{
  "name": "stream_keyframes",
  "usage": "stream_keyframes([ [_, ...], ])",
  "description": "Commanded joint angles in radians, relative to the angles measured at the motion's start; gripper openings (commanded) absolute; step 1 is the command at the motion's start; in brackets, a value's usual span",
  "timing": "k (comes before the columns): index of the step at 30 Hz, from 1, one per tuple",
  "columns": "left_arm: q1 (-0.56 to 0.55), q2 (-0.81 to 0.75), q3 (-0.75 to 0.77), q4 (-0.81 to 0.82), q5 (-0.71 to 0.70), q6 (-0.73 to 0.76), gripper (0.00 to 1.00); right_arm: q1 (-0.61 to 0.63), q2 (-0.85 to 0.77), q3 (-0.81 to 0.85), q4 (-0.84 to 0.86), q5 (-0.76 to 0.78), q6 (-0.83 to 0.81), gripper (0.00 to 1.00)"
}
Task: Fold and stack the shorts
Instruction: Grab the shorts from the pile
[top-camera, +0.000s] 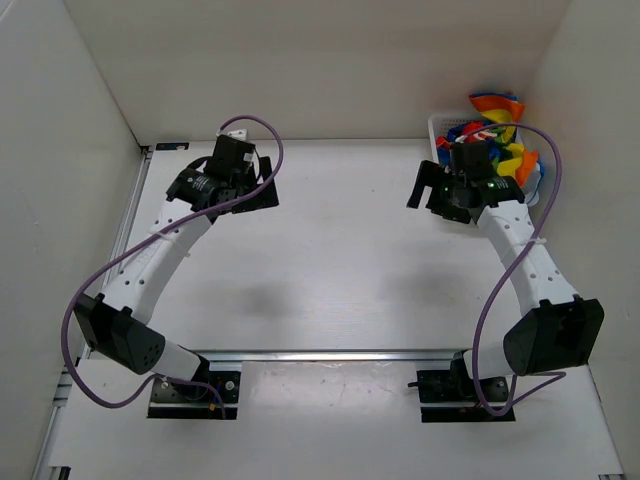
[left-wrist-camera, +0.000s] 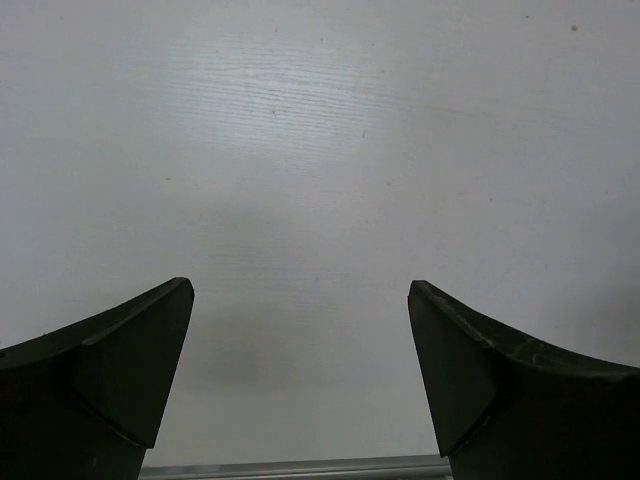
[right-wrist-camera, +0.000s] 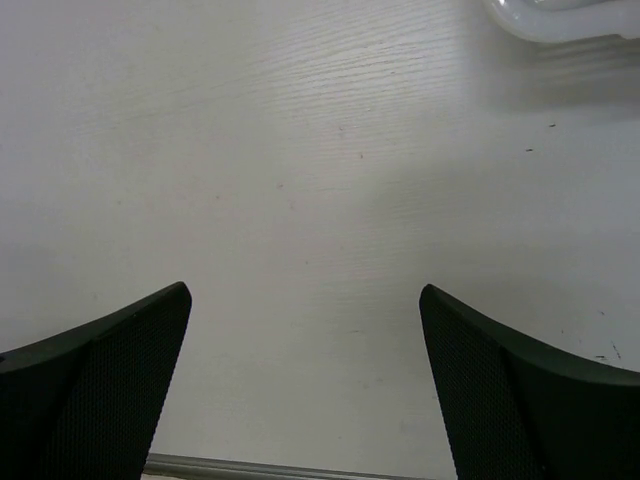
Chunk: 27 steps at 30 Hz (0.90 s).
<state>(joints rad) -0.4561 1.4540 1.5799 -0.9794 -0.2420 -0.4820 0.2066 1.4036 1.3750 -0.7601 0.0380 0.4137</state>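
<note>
White table, shorts heaped in corner basket

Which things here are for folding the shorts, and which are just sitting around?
For the job: rainbow shorts, heaped in the basket; left end effector and right end effector, both open and empty.
Just there: basket, table.
</note>
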Motion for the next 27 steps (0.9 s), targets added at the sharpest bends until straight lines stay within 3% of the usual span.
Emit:
stream_keyframes([
  [1, -0.001, -0.052, -0.030, 0.019, 0.036, 0.025, 1.00, -0.004, -0.026, 0.022, -0.019, 0.086, -0.012, 0.99],
  [9, -0.001, -0.050, -0.032, 0.019, 0.056, 0.014, 1.00, -0.096, 0.052, 0.165, -0.030, 0.255, 0.011, 0.99],
  [13, -0.001, -0.041, -0.032, 0.008, 0.066, 0.068, 1.00, -0.196, 0.243, 0.343, -0.044, 0.232, 0.060, 0.99],
  [16, -0.001, -0.031, -0.032, 0.008, 0.036, 0.098, 1.00, -0.205, 0.430, 0.574, -0.070, 0.296, 0.051, 0.99],
  [17, -0.001, -0.011, -0.021, 0.008, 0.024, 0.108, 1.00, -0.228, 0.483, 0.707, -0.091, 0.269, 0.065, 0.99],
  [21, -0.001, 0.038, 0.018, 0.008, 0.119, 0.125, 1.00, -0.291, 0.708, 0.940, -0.104, 0.186, 0.132, 0.99],
  [24, -0.001, 0.065, 0.049, 0.019, 0.156, 0.125, 1.00, -0.328, 0.860, 1.076, -0.088, 0.142, 0.183, 0.96],
  [27, -0.001, 0.094, 0.069, 0.019, 0.156, 0.137, 1.00, -0.360, 0.965, 1.110, -0.004, 0.079, 0.234, 0.95],
])
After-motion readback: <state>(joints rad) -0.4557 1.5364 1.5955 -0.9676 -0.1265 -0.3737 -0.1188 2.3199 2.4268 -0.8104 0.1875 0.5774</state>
